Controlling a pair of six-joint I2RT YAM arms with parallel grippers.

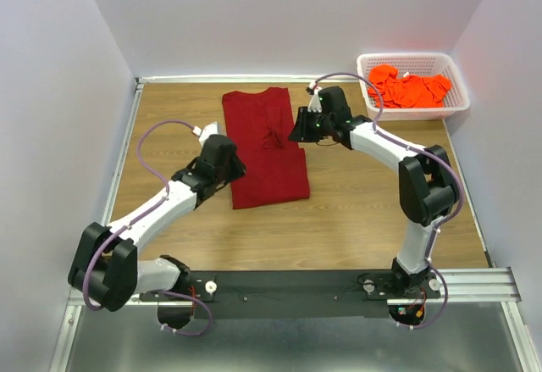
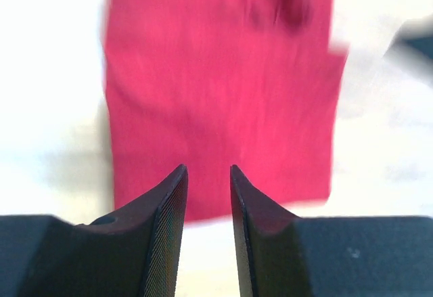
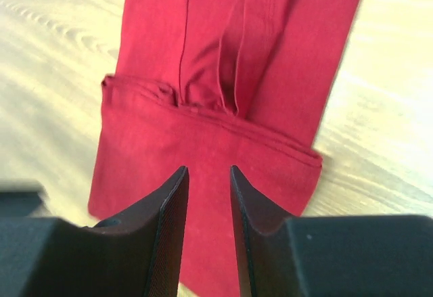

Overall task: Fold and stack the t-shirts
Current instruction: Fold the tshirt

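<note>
A dark red t-shirt point(image 1: 267, 147) lies on the wooden table, folded into a long strip with a bunched crease at its middle. My left gripper point(image 1: 238, 169) sits at the strip's near left edge. In the blurred left wrist view its jaws point(image 2: 206, 169) stand open and empty, with the shirt point(image 2: 223, 87) ahead of them. My right gripper point(image 1: 297, 126) hovers at the shirt's right edge, jaws point(image 3: 206, 168) open over the folded cloth point(image 3: 203, 141) with nothing between them. Several orange t-shirts point(image 1: 411, 90) lie heaped in the basket.
A white mesh basket point(image 1: 412, 57) stands at the table's back right corner. White walls close in the back and both sides. A metal rail point(image 1: 339, 283) with the arm bases runs along the near edge.
</note>
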